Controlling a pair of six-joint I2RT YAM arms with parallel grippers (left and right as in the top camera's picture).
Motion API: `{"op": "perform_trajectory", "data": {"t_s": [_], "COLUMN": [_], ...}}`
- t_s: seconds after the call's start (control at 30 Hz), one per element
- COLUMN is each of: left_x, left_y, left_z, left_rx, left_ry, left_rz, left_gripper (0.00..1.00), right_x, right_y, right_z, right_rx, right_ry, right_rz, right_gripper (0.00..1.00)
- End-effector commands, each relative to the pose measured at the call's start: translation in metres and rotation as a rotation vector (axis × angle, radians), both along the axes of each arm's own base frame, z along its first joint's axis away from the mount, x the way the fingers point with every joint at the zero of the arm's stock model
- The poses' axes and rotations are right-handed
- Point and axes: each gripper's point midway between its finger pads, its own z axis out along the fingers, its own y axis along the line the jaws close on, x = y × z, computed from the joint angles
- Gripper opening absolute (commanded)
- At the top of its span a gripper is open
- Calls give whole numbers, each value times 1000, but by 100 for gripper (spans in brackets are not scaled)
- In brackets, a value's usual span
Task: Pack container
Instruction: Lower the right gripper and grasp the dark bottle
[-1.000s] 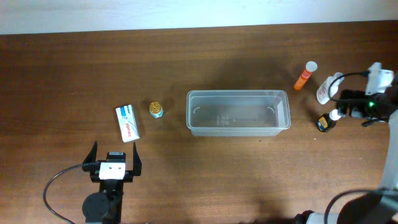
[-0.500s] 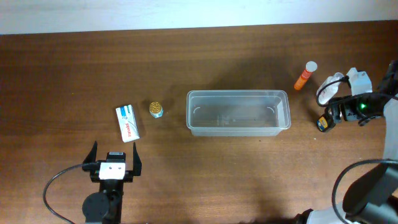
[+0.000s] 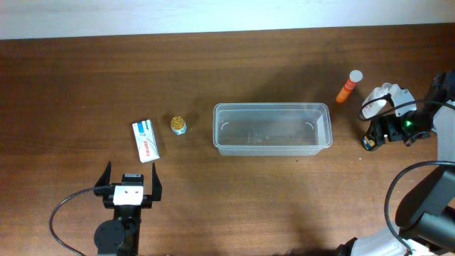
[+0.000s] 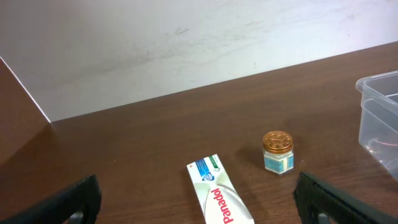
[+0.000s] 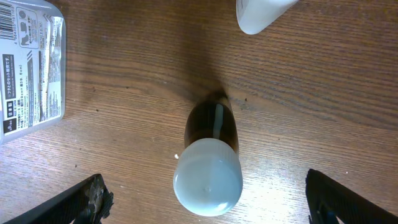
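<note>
Jaws on our left gripper (image 3: 131, 169) stand wide, holding nothing, nearest us. Farther out, the container (image 3: 273, 106) sits at the middle of the table (image 3: 234, 199). Beyond its right end, our right gripper (image 5: 208, 200) gapes wide around a dark bottle (image 5: 212, 127) without touching it.

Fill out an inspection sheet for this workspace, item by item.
Surface: brown wooden table, no spills seen.
Job's things: clear container, upright, empty.
Clutter: Panadol box and gold-lidded jar to its left; orange tube, white bottle, dark white-capped bottle to its right.
Grippers: left gripper open over bare table; right gripper open above the dark white-capped bottle.
Cables: black cable looped behind left gripper; second cable behind right gripper.
Surroundings: white wall behind table.
</note>
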Motion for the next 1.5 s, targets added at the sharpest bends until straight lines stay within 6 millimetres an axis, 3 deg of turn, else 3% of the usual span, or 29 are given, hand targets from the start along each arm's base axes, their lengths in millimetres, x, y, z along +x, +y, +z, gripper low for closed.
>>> {"op": "perform_trajectory", "data": {"t_s": [0.0, 0.13, 0.73, 1.27, 1.47], "left_x": [0, 0, 0, 0, 0], "left_y": [0, 0, 0, 0, 0], "left_z": [-1, -1, -1, -1, -1], "left_rx": [11, 11, 11, 11, 11], "left_ry": [0, 0, 0, 0, 0], "left_rz": [-5, -5, -5, -5, -5], "left_gripper": [99, 99, 99, 99, 99], "right_x": [-3, -2, -7, -10, -7], "right_y": [-2, 5, -1, 2, -7], "right_z": [-2, -7, -15, -50, -54], "right_rx": [0, 35, 3, 57, 19], "right_ry": [11, 6, 30, 114, 115], "right_rz": [-1, 4, 15, 15, -6], "right_gripper": [94, 95, 95, 95, 88]}}
